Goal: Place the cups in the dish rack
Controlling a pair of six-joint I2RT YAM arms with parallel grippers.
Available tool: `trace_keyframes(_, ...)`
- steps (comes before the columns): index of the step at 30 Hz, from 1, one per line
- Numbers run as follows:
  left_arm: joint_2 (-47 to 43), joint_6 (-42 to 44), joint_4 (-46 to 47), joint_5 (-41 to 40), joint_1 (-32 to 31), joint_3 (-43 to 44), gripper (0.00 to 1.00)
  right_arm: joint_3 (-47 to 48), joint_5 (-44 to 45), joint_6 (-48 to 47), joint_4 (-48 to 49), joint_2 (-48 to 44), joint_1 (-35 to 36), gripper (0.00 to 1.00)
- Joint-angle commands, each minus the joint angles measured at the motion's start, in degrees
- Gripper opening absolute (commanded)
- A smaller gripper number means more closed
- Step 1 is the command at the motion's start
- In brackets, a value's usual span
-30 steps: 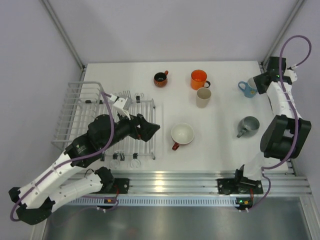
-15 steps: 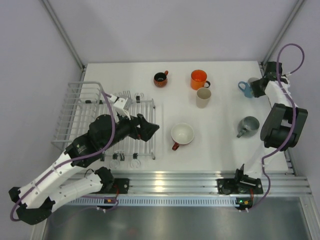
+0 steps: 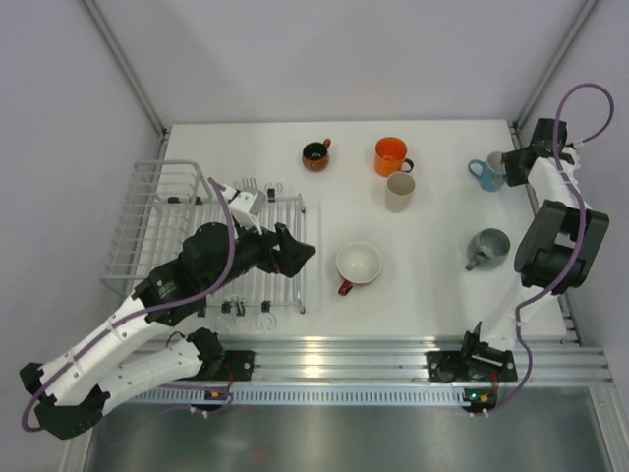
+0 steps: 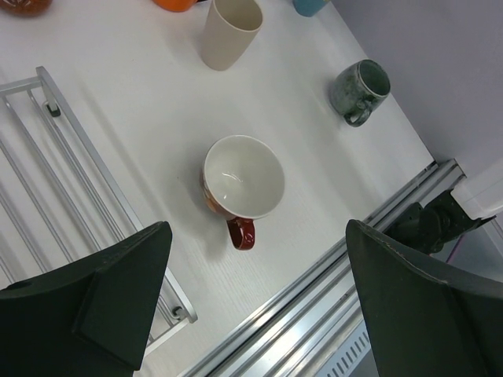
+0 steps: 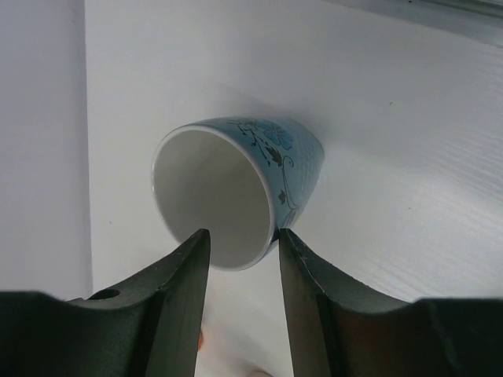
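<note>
The white wire dish rack [image 3: 147, 221] stands at the left. My left gripper [image 3: 297, 254] hovers over its low slatted end, wide open and empty. In the left wrist view the wide red cup with white inside [image 4: 242, 179] sits upright on the table ahead of the left gripper [image 4: 255, 228]. My right gripper [image 3: 513, 165] is at the back right by the blue flowered cup [image 3: 484, 174]. In the right wrist view the right gripper [image 5: 241, 234] stands partly open over the near rim of that cup [image 5: 295, 161], with its right fingertip [image 5: 292, 247] at the outer wall.
A small dark red cup [image 3: 315, 155], an orange cup [image 3: 391, 155] and a cream cup [image 3: 399, 192] stand at the back middle. A grey-green cup [image 3: 487, 246] stands upright near the right arm. The wall runs close behind the blue cup.
The right wrist has swung a little toward the back right corner beside the blue cup. The left arm has hardly moved and no cup has shifted.
</note>
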Motion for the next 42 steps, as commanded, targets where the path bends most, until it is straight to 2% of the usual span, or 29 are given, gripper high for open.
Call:
trace_keyframes(1, 0.4, 0.3, 0.3, -1.1, 0.0, 1.5, 0.98, 2.6, -1.5, 0.7, 1.4, 1.8, -0.9, 0.41)
trace_keyframes(9, 1.9, -0.1, 0.4, -0.9, 0.0, 2.0, 0.98, -0.7, -1.2, 0.2, 1.5, 2.7, -0.8, 0.41)
trace_keyframes(12, 2.9, -0.2, 0.5, -0.4, 0.0, 2.5, 0.98, -1.2, -1.1, -1.3, 2.0, 3.3, -0.9, 0.35)
trace_keyframes(13, 3.3, -0.2, 0.5, -0.2, 0.0, 2.6, 0.98, -1.1, -1.4, -1.8, 2.3, 3.5, -0.9, 0.32)
trace_keyframes(14, 3.4, -0.3, 0.5, -0.1, 0.0, 2.9, 0.98, -1.0, -1.5, -2.3, 2.4, 3.7, -0.9, 0.22)
trace_keyframes(19, 3.3, -1.2, 0.6, -0.5, 0.0, 3.0, 0.98, -0.9, -1.6, -5.4, 3.1, 3.2, -0.9, 0.0)
trace_keyframes(26, 3.5, -2.3, 0.4, -0.9, 0.0, 3.1, 0.97, -5.4, -4.4, -11.4, 7.8, -1.9, -0.9, 0.0)
trace_keyframes(32, 5.2, -3.1, 0.4, 0.0, 0.0, 5.2, 0.97, -8.3, -5.3, -14.1, 10.8, -10.8, -0.9, 0.0)
trace_keyframes(37, 8.8, -5.5, 1.2, 2.3, 0.0, 6.1, 0.97, -13.3, -12.2, -14.9, 17.5, -16.9, -0.9, 0.0)
trace_keyframes(42, 11.3, -5.9, 1.8, 4.9, 0.0, 8.4, 0.96, -16.1, -19.4, -13.2, 19.2, -23.1, -0.3, 0.0)
